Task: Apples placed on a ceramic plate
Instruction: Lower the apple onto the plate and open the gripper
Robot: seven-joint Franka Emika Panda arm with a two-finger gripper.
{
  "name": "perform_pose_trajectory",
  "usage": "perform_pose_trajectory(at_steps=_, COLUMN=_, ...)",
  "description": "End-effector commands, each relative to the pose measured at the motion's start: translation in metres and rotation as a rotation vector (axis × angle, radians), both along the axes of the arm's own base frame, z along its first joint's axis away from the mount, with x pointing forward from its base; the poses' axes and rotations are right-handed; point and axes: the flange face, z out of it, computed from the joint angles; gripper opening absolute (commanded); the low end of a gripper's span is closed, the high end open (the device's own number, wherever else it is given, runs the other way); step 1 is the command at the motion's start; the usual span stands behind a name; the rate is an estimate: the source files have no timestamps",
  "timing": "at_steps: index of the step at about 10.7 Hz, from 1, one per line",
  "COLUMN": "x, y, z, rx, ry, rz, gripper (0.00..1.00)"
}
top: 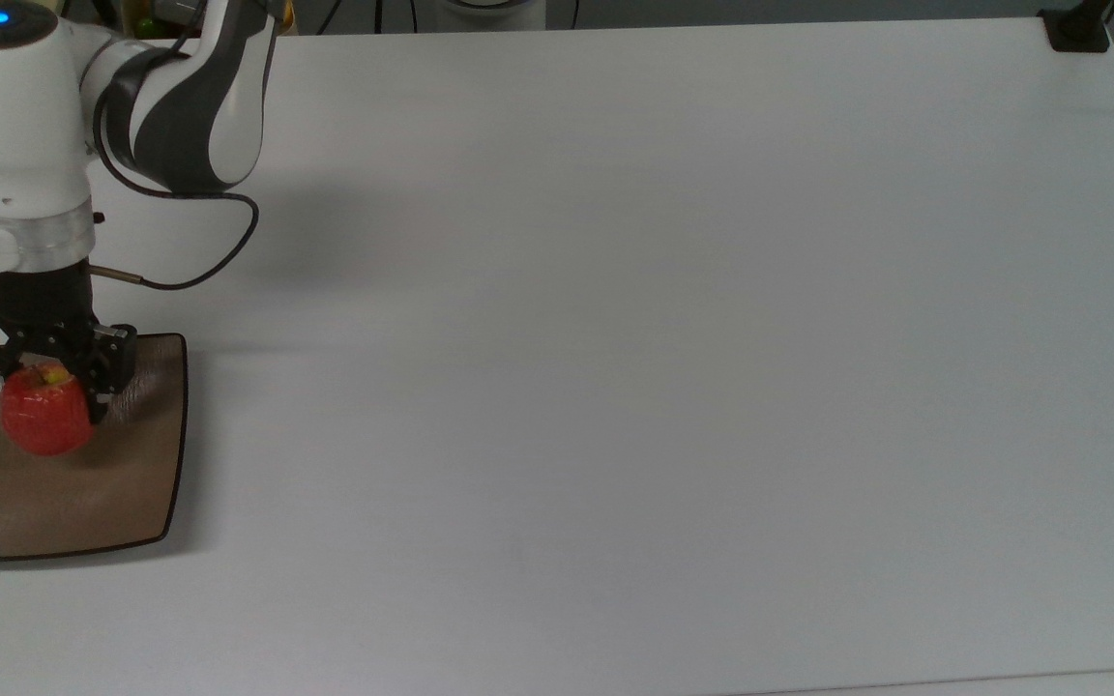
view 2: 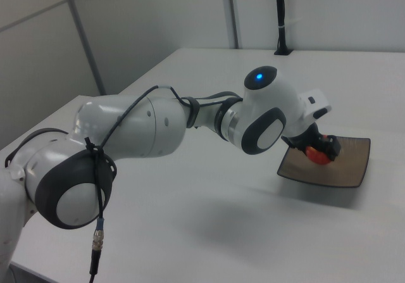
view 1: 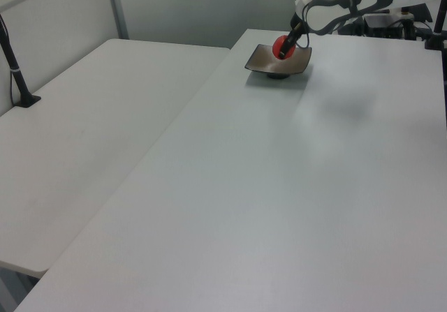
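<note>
A small red apple (top: 44, 419) with a yellow-green stem patch is over the upper left part of the square tan-brown plate (top: 83, 493) at the top view's left edge. My black gripper (top: 43, 391) is shut on the apple from above. In the left view the apple (view 1: 280, 46) is held over the plate (view 1: 269, 62), with the gripper (view 1: 285, 47) above it. The right view shows the apple (view 2: 315, 154) against the plate (view 2: 345, 166), held by the gripper (view 2: 319, 151). Whether the apple touches the plate I cannot tell.
The white table (top: 663, 338) spreads wide to the top view's right of the plate. A black camera post base (top: 1077, 29) stands at the far right corner. My arm's white links (top: 180, 97) and a cable (top: 219, 251) hang over the table behind the plate.
</note>
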Motion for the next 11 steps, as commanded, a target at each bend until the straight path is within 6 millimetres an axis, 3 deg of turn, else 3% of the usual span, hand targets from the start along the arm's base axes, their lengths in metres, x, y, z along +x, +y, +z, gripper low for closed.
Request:
perform_pose_trajectory(at_steps=1, x=0.007, y=0.004, z=-0.007, rx=0.011, ry=-0.02, rz=-0.009, gripper=0.49)
perform_pose_trajectory(at_steps=6, x=0.004, y=0.008, z=-0.022, rx=-0.024, ry=0.028, rz=0.02, gripper=0.99)
perform_pose_trajectory(at_steps=8, x=0.003, y=0.01, z=-0.027, rx=-0.041, ry=0.046, rz=0.033, gripper=1.0)
perform_pose_trajectory(at_steps=10, x=0.002, y=0.011, z=-0.014, rx=-0.043, ry=0.032, rz=0.032, gripper=1.0)
perform_pose_trajectory(at_steps=11, x=0.0, y=0.011, z=0.005, rx=-0.045, ry=0.016, rz=0.029, gripper=1.0)
